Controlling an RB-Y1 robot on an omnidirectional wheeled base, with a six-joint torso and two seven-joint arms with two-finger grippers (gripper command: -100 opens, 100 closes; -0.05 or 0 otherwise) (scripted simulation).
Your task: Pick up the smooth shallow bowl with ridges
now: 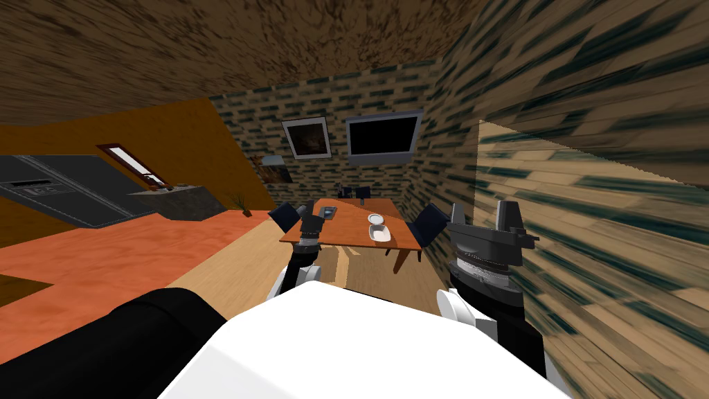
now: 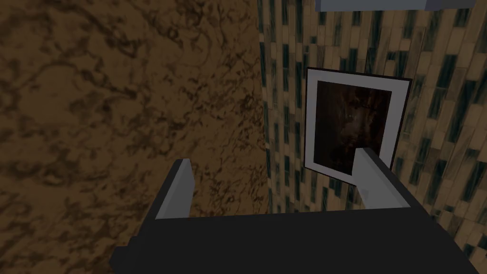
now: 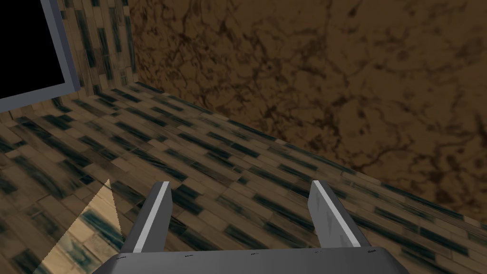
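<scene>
I'm in the approach step, with nothing grasped yet. The orange-brown wooden dining surface (image 1: 346,230) sits just below the centre of the head view, well apart from me, with dark blue chairs (image 1: 431,222) around it. On its right half lie a small round white dish (image 1: 375,219) and, just below it in the frame, a broader white shallow bowl (image 1: 380,234). They're too small for me to tell which one carries the ridges. My left gripper (image 2: 274,157) and right gripper (image 3: 240,182) are both raised with fingers spread wide, holding nothing. Next, I judge, I need to drive forward to the surface's near edge, confirm the ridged bowl, then lower one arm.
</scene>
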